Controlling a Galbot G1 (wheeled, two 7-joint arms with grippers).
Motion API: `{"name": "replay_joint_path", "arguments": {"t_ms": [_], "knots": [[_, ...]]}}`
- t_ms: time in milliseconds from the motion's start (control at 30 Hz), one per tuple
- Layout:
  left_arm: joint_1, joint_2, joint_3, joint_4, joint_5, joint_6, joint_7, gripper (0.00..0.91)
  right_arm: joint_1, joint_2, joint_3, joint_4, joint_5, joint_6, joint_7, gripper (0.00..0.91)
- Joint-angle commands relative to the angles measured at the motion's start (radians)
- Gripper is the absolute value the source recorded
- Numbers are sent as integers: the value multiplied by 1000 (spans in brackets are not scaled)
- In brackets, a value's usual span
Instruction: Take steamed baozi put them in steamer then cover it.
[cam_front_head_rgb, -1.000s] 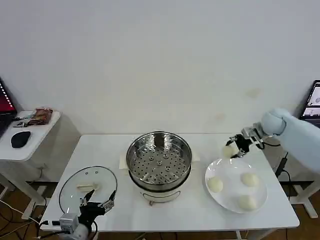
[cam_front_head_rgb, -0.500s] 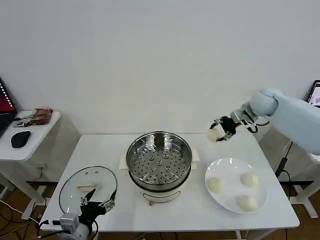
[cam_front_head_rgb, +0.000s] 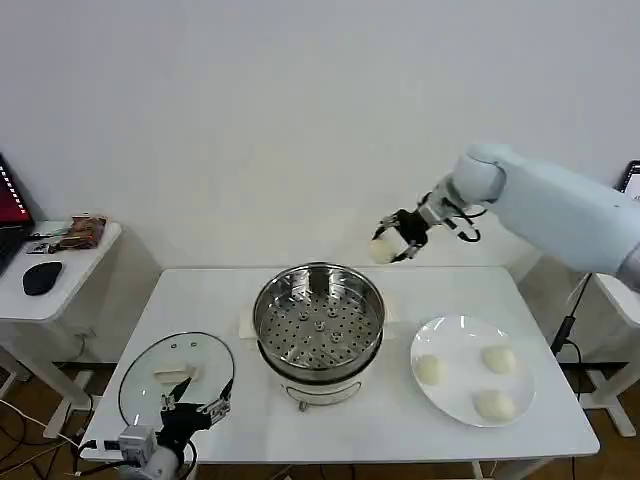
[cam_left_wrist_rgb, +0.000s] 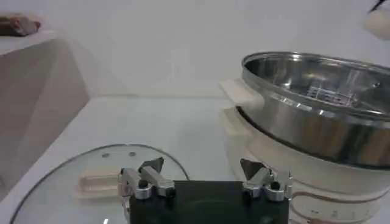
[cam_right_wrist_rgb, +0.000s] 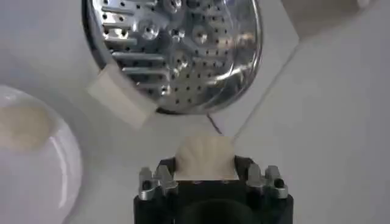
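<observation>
My right gripper (cam_front_head_rgb: 392, 244) is shut on a cream baozi (cam_front_head_rgb: 382, 251), held in the air just right of and above the steamer's rim; the wrist view has that baozi (cam_right_wrist_rgb: 205, 157) squeezed between the jaws. The steel steamer (cam_front_head_rgb: 318, 320) stands mid-table with its perforated floor (cam_right_wrist_rgb: 183, 49) bare. Three more baozi (cam_front_head_rgb: 430, 369) (cam_front_head_rgb: 498, 359) (cam_front_head_rgb: 494, 404) lie on the white plate (cam_front_head_rgb: 455, 335) at the right. The glass cover (cam_front_head_rgb: 175, 374) with its white bar handle lies flat at front left. My left gripper (cam_front_head_rgb: 195, 408) (cam_left_wrist_rgb: 204, 170) waits open at the table's front edge, beside the cover.
A small side table (cam_front_head_rgb: 55, 270) at far left holds a black mouse (cam_front_head_rgb: 41, 278) and a snack packet. The white wall rises behind the table. The steamer's white tab (cam_left_wrist_rgb: 234, 94) sticks out toward my left gripper.
My right arm has lifted the baozi off the plate area and carried it leftward, from beside the plate to just beside the steamer's right rim. The left arm has stayed still.
</observation>
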Motion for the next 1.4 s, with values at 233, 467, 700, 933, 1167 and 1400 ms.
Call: {"name": "replay_joint_path", "arguments": {"t_ms": [233, 467, 700, 933, 1167, 1400], "knots": [[6, 2, 0, -13, 0, 2, 2, 907, 3, 128, -25, -8, -90, 175, 45, 665], [8, 2, -1, -16, 0, 1, 1, 907, -2, 139, -49, 23, -174, 233, 66, 665], [8, 1, 0, -23, -2, 1, 2, 907, -25, 168, -49, -15, -292, 298, 103, 665], [11, 1, -3, -33, -4, 1, 2, 907, -73, 185, -31, -33, -376, 318, 123, 665], [13, 1, -3, -34, -4, 1, 2, 907, -113, 204, -16, -55, -415, 319, 131, 665], [9, 3, -3, -35, -6, 2, 2, 907, -140, 231, -5, -69, -445, 319, 139, 665]]}}
